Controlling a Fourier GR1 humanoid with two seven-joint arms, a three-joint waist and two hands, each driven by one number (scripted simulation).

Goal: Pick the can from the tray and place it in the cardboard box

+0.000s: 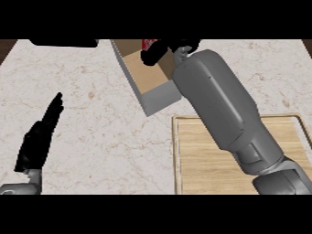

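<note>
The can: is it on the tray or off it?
Off it: the can shows red in the right hand, at the cardboard box, away from the tray.

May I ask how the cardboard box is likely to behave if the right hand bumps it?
The cardboard box looks thin-walled and open-topped, so it is probably light and its walls may flex. On the smooth counter, a bump from the right hand would likely slide it rather than tip it.
</note>
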